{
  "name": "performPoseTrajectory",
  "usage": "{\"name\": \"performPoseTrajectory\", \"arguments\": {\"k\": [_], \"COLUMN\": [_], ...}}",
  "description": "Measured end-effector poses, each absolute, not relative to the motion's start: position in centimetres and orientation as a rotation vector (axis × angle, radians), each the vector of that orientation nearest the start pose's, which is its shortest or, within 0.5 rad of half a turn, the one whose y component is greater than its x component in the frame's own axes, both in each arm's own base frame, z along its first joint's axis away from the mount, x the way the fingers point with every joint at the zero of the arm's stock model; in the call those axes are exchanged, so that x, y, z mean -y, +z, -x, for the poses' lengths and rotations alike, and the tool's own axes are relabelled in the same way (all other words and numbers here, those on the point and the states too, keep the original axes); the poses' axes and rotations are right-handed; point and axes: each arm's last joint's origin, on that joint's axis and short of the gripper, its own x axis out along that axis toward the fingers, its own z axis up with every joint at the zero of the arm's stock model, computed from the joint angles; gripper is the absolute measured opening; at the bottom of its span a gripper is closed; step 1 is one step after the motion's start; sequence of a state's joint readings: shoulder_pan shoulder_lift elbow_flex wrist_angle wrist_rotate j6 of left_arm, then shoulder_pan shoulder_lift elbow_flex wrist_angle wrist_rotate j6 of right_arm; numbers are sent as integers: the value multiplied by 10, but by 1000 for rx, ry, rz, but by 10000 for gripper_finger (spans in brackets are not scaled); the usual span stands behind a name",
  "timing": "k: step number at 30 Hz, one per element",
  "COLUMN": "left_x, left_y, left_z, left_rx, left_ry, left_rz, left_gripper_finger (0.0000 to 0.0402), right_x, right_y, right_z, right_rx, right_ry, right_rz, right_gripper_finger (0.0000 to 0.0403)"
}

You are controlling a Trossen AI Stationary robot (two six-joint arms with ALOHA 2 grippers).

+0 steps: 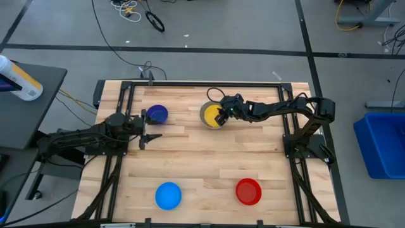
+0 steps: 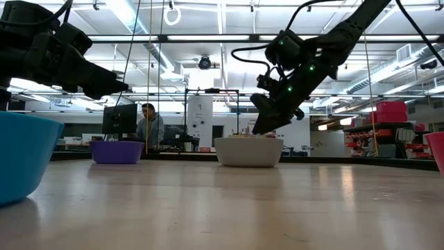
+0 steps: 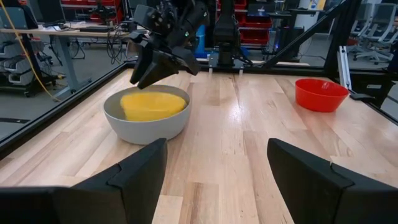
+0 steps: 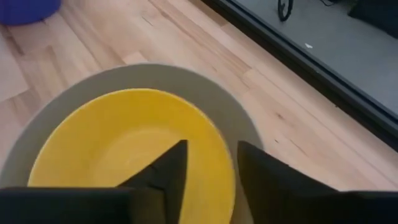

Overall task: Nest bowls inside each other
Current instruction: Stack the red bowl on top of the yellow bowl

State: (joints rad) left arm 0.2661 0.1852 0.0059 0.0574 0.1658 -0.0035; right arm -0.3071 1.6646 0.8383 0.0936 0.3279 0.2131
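The yellow bowl (image 4: 124, 137) lies inside the grey bowl (image 4: 239, 118), tilted in it (image 3: 152, 104), at the table's far middle (image 1: 212, 116). My right gripper (image 4: 211, 162) is open at the bowls' right side, slanting down. One finger is over the yellow bowl's inside and the other is outside its rim. In the left wrist view the fingertips (image 3: 142, 79) stand just above the rim. My left gripper (image 1: 150, 125) waits open at the left, beside the dark blue bowl (image 1: 157, 114). The light blue bowl (image 1: 168, 195) and the red bowl (image 1: 248, 191) stand near the front edge.
Bare wood lies between the far bowls and the two near ones. A black frame (image 1: 126, 95) borders the table. In the low view the light blue bowl (image 2: 21, 156) stands close at the left, and a person (image 2: 148, 125) sits in the room behind.
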Motion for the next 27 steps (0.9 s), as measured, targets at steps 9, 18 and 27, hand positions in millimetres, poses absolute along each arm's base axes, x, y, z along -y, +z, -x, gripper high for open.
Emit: {"name": "performPoseTrajectory", "arguments": {"k": [9,18,27], "left_x": [-24,-24,-24], "left_y": [156,156,156], "left_z": [-105,-105,-105], "left_rx": [-119,-121,-122], "left_ry": [100,100,101], "left_rz": [22,22,26], "left_gripper_finger": [286,286,286], "right_x": [102,48,-56], "right_y": [170,187,202], "right_z": [-315,-340,-329], "right_rx": [-592,-483,-498], "right_ry": [-656,-403,-188], "right_rz": [-170,-126,-142], "right_gripper_finger": [221,211,217]}}
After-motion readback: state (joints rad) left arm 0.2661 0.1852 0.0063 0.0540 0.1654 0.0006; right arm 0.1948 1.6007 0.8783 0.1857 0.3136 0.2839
